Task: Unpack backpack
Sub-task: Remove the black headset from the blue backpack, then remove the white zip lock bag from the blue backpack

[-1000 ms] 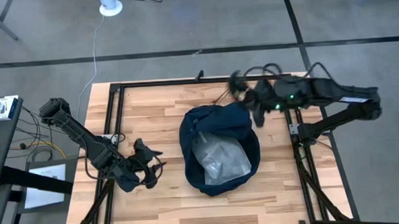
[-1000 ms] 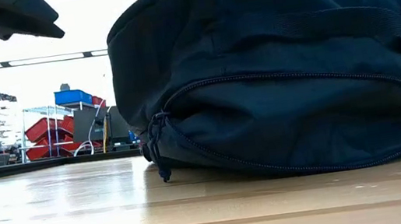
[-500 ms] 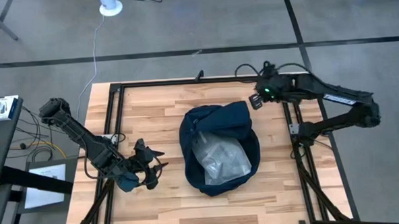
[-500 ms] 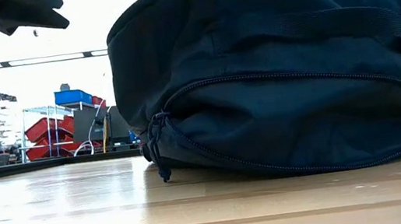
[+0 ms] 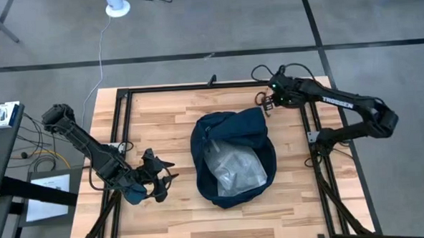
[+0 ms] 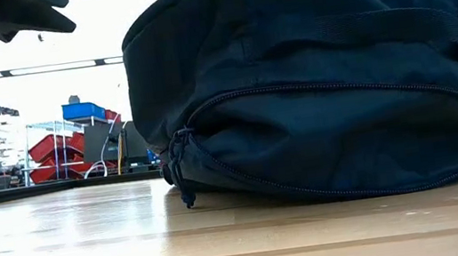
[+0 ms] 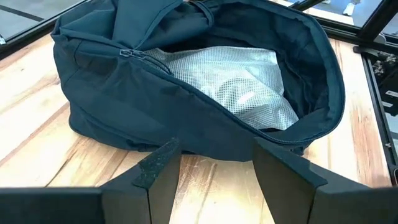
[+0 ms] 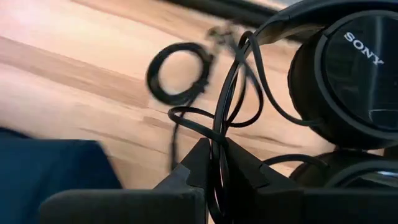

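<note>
From above, the backpack (image 5: 233, 157) lies open in the middle of the table (image 5: 162, 117), with a silvery mesh bag (image 5: 234, 167) showing inside it. The left gripper (image 5: 159, 180) hovers just left of the backpack, fingers spread. The right gripper (image 5: 265, 102) is beyond the backpack's far right corner, near the table's back edge, with a black cable hanging from it.

At table height, the backpack (image 6: 322, 88) fills most of the picture, sitting flat on the wood, its zipper (image 6: 182, 166) pull dangling at its left end. A dark gripper part (image 6: 20, 15) hangs above and left of the backpack.

The left wrist camera looks past its parted fingers (image 7: 158, 168) into the backpack (image 7: 124, 93), where the mesh bag (image 7: 236, 84) lies under the open rim.

In the right wrist picture, the right gripper (image 8: 217, 165) is clenched on the headband of black headphones (image 8: 348, 74), whose earcups sit close beside the fingers. A coiled loop of cable (image 8: 180, 71) lies over the wood, and a corner of the backpack (image 8: 56, 168) shows beside it.
</note>
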